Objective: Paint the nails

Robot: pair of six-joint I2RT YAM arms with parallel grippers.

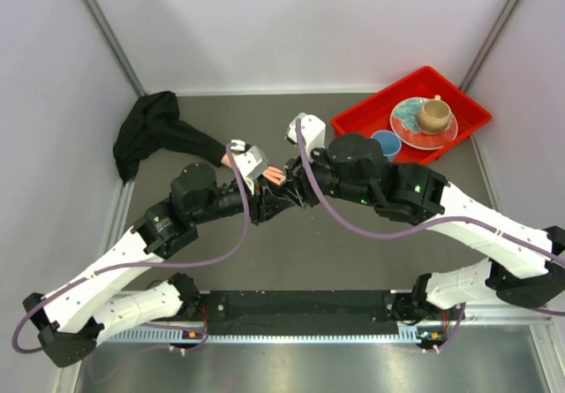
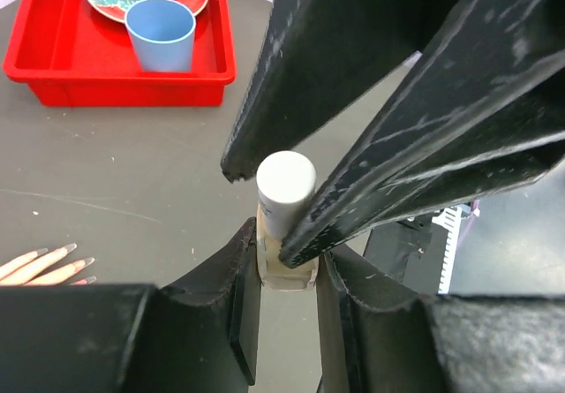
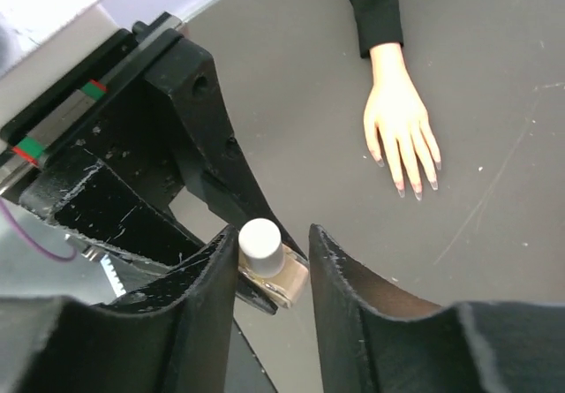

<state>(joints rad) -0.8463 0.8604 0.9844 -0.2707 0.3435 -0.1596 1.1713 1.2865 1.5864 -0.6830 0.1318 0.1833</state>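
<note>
Near the mannequin hand (image 3: 399, 119), your left gripper (image 2: 284, 252) clamps the bottle (image 2: 287, 276); centre the right gripper (image 3: 271, 237), jaws slightly open, on its cap (image 3: 261, 241).

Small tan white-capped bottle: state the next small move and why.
Probably shut the right gripper on the white cap. The left gripper clamps the small tan glass bottle by its body, and the right gripper's black fingers flank the cap with a gap showing, so it cannot unscrew yet.
</note>
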